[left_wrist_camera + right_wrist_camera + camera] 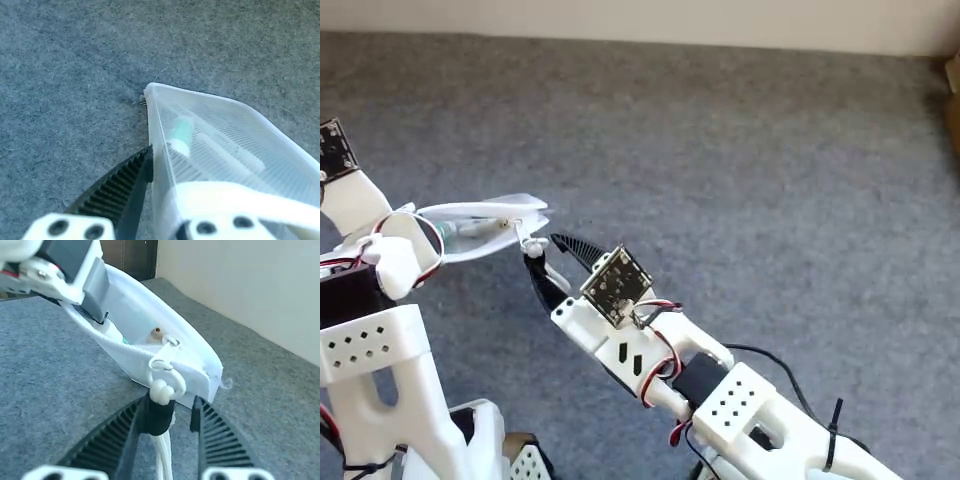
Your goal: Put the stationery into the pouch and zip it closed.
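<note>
Half the job looks done, by my reading. Closest in, the right pincer point(170, 401) stands partly open with the zip's pull point(161, 390) between its jaws. The pull's knot and dark sleeve lie against one jaw and a gap shows at the other, so I judge it brackets the pull without clamping it. Just past the jaw tips sits the slider point(169, 344), at the end of the pouch point(195, 367) nearest this pincer. Beyond the slider the mouth gapes open, running away from the right pincer toward the left pincer point(160, 172). That one is closed on the pouch's far end, a black ribbed jaw on one face and the other jaw hidden behind the pouch, and it seems to hold the pouch off the table point(770, 150). Inside, just ahead of the left pincer's jaws, a pen point(180, 131) with a green band lies beside a white stick point(235, 152). A small orange tip point(157, 332) also shows through the mouth, too indistinct to name. So the filling seems finished as far as can be seen, and the zipping remains. The right pincer would need to close on the pull and draw the slider along the mouth toward the left pincer while that one holds firm. Whether more stationery waits elsewhere I cannot tell.
</note>
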